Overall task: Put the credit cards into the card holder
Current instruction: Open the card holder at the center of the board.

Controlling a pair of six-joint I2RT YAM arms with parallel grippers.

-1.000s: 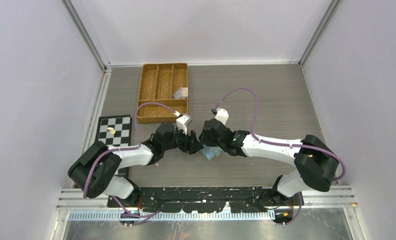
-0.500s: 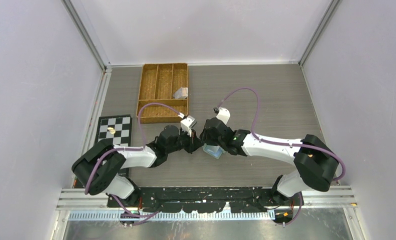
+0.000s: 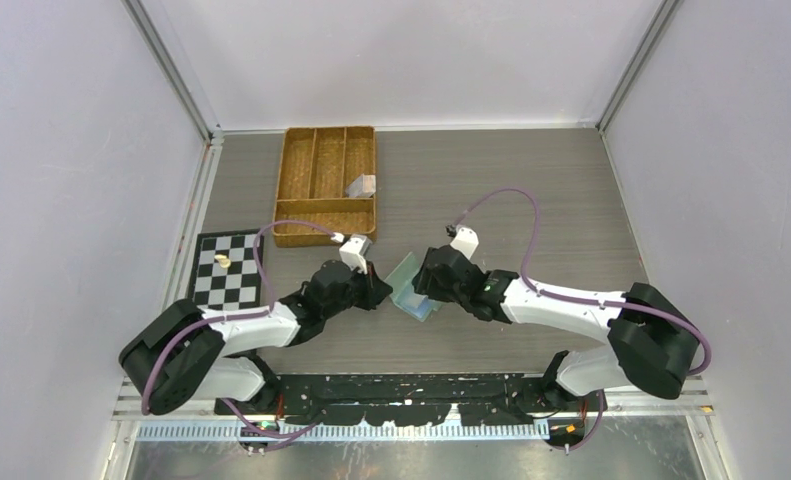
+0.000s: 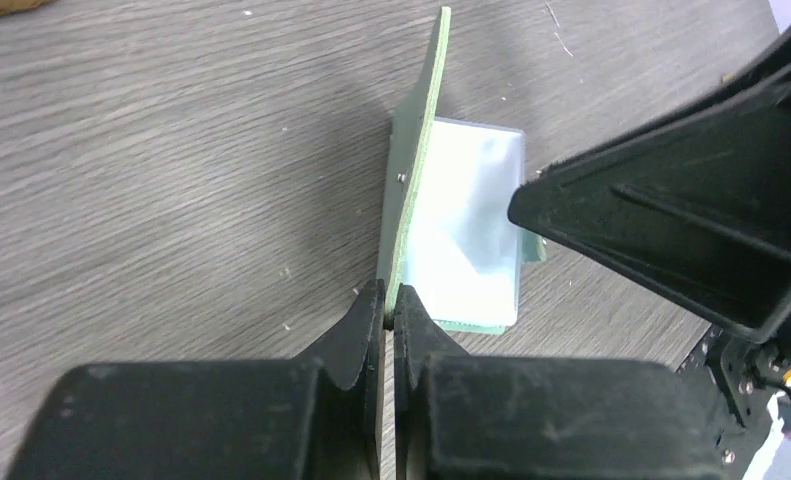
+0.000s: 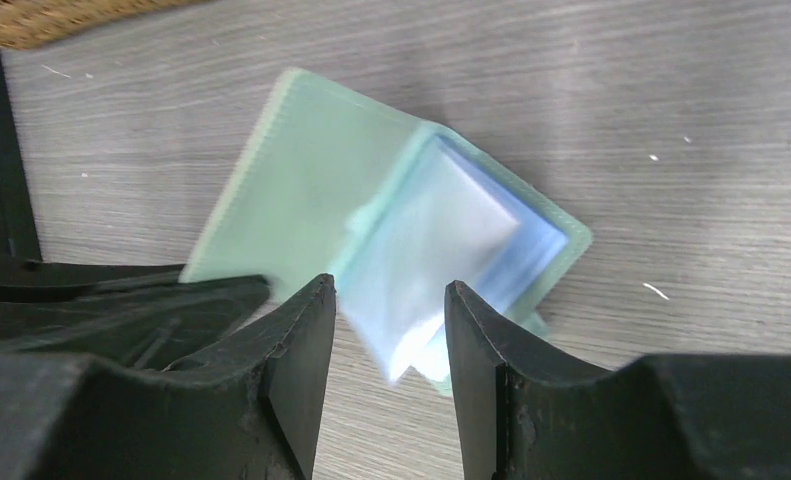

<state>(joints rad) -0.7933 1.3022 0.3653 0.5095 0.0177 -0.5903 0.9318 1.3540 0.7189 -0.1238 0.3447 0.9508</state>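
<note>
The sage-green card holder (image 3: 407, 277) lies open on the table between the two arms. Its one flap (image 4: 417, 165) stands upright, and my left gripper (image 4: 390, 304) is shut on that flap's edge. Light-blue and silvery credit cards (image 5: 441, 245) lie stacked on the holder's flat half (image 5: 291, 180), with one corner sticking out over its edge. My right gripper (image 5: 391, 300) is open just in front of that corner, with its fingers on either side of it and not touching it. In the top view it (image 3: 429, 290) hovers right of the holder.
A woven brown divided tray (image 3: 326, 185) stands at the back left with a small silvery item (image 3: 361, 186) in it. A checkerboard mat (image 3: 229, 270) with a small piece (image 3: 223, 260) on it lies to the left. Grey walls enclose the table.
My left gripper has shut on the holder's flap. My right gripper has drawn back to the right and its jaws have widened, leaving the cards on the holder.
</note>
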